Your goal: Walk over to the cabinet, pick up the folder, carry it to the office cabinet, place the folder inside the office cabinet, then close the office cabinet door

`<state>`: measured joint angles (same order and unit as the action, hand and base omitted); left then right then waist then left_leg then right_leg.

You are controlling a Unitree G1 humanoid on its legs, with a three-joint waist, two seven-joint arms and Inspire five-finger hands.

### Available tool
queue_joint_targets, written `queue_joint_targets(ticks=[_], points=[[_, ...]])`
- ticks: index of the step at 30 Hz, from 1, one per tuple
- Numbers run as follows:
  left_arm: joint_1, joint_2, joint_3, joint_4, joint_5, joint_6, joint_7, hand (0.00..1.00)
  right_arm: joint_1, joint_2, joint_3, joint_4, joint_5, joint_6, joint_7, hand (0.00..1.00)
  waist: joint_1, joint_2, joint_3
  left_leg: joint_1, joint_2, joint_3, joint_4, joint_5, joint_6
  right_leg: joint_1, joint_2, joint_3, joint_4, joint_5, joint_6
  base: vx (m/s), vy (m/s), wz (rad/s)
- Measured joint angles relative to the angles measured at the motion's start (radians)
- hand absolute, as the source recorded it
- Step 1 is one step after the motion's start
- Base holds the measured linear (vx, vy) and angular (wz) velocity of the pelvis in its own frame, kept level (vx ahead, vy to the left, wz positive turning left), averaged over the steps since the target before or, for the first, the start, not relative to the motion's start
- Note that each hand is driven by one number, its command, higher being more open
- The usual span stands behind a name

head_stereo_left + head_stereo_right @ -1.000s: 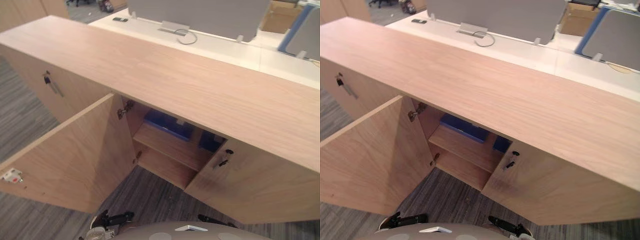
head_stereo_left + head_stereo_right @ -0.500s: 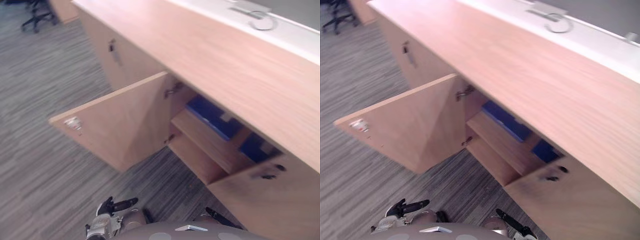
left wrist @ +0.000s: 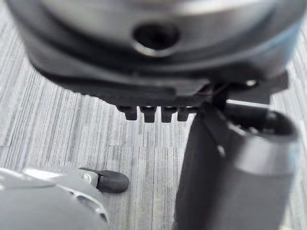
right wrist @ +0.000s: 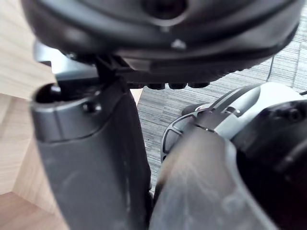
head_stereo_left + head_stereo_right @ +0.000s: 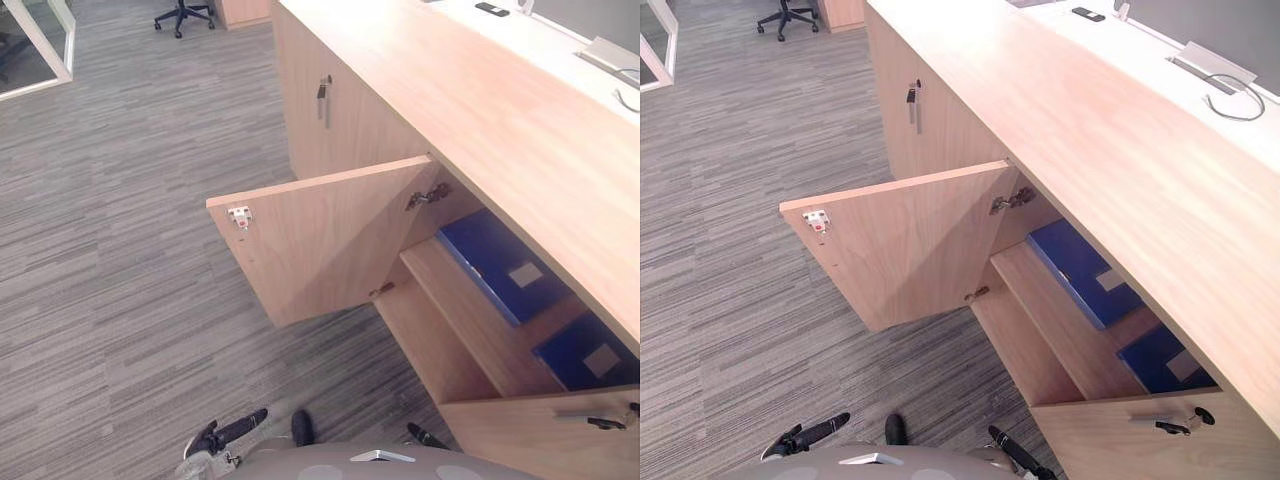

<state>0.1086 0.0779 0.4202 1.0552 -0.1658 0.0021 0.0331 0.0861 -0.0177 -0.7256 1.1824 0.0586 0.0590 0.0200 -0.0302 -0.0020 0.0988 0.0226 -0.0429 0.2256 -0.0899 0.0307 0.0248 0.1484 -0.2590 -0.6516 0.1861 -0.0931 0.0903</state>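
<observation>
A long low wooden cabinet (image 5: 500,110) runs along the right. Its door (image 5: 330,235) stands wide open, swung out over the carpet. Inside, on the upper shelf (image 5: 1050,310), a blue folder (image 5: 495,262) lies flat, with a second blue folder (image 5: 585,355) beside it further right. My left hand (image 5: 225,435) hangs low at the bottom edge, open and holding nothing, its thumb (image 3: 230,163) sticking out over the carpet. My right hand (image 5: 1015,455) also hangs low near the cabinet's foot, open and holding nothing.
The neighbouring door (image 5: 560,435) on the right is closed, with a dark handle (image 5: 1175,422). A closed door with a handle (image 5: 323,100) lies further along. An office chair (image 5: 185,12) and a glass partition (image 5: 40,40) stand far off across the grey carpet.
The whole picture has swung round: the camera has turned, so the cabinet now runs along the right and more carpet shows. Door and folders lie as before. Both hands stay low.
</observation>
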Motion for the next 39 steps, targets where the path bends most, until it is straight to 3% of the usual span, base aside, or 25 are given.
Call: queue_joint_targets(ticks=[4,7,11,14,19,25,30,39], points=[[0.049,0.008,-0.032,-0.293,-0.035,0.001,0.01,1.0,0.006,-0.016,0.067,-0.008,-0.001,0.0,0.002,1.0,0.003,0.007,-0.001,-0.01,-0.003,0.002,-0.001,-0.001,-0.003,-0.009,0.001,0.006,-0.006,-0.003,-0.004,0.0,0.0,0.0],[0.033,0.018,-0.043,-0.411,-0.018,-0.002,0.009,1.0,0.009,-0.022,0.1,-0.014,-0.001,-0.001,0.004,1.0,0.001,0.012,-0.002,-0.013,-0.01,0.016,-0.001,0.0,-0.001,-0.009,0.002,0.028,-0.035,-0.01,-0.016,-0.02,-0.003,-0.15],[-0.024,0.021,-0.039,-0.436,-0.009,0.003,0.011,1.0,0.016,-0.028,0.131,-0.023,-0.001,-0.002,0.017,1.0,-0.003,0.02,-0.006,-0.011,-0.011,0.037,-0.001,-0.002,-0.001,-0.009,0.004,0.057,-0.054,-0.012,-0.019,-0.01,-0.016,-0.18],[-0.082,0.052,-0.013,-0.422,-0.034,0.007,0.013,1.0,0.016,-0.029,0.161,-0.027,-0.002,-0.003,0.023,1.0,-0.005,0.012,-0.008,-0.009,-0.008,0.055,-0.001,-0.004,-0.003,-0.009,0.01,0.081,-0.068,-0.012,-0.019,0.01,-0.041,-0.19],[-0.193,0.233,0.012,-0.345,-0.15,0.022,0.032,1.0,0.02,-0.03,0.22,-0.03,0.001,-0.007,0.039,1.0,-0.005,-0.008,-0.011,0.006,0.009,0.094,-0.001,-0.017,-0.019,-0.024,0.021,0.123,-0.067,-0.012,-0.019,0.03,-0.05,-0.22],[-0.294,0.354,-0.022,-0.336,-0.183,0.02,0.03,1.0,0.024,-0.036,0.248,-0.032,0.005,-0.009,0.044,1.0,-0.001,-0.01,-0.014,0.028,0.017,0.128,0.003,-0.021,-0.021,-0.025,0.026,0.165,-0.061,-0.011,-0.018,0.08,-0.04,-0.16],[-0.337,0.363,-0.095,-0.347,-0.178,0.018,0.033,1.0,0.033,-0.038,0.266,-0.043,0.006,-0.016,0.05,1.0,-0.001,-0.007,-0.015,0.04,0.034,0.137,0.005,-0.021,-0.022,-0.027,0.037,0.18,-0.046,-0.011,-0.018,0.06,-0.073,-0.07],[-0.309,0.359,-0.25,-0.484,0.102,0.02,0.052,1.0,0.044,-0.049,0.305,-0.052,0.006,-0.028,0.062,1.0,0.004,-0.001,-0.02,0.039,0.049,0.129,0.004,-0.011,-0.031,-0.033,0.041,0.186,-0.031,-0.008,-0.013,-0.01,-0.04,0.02]])
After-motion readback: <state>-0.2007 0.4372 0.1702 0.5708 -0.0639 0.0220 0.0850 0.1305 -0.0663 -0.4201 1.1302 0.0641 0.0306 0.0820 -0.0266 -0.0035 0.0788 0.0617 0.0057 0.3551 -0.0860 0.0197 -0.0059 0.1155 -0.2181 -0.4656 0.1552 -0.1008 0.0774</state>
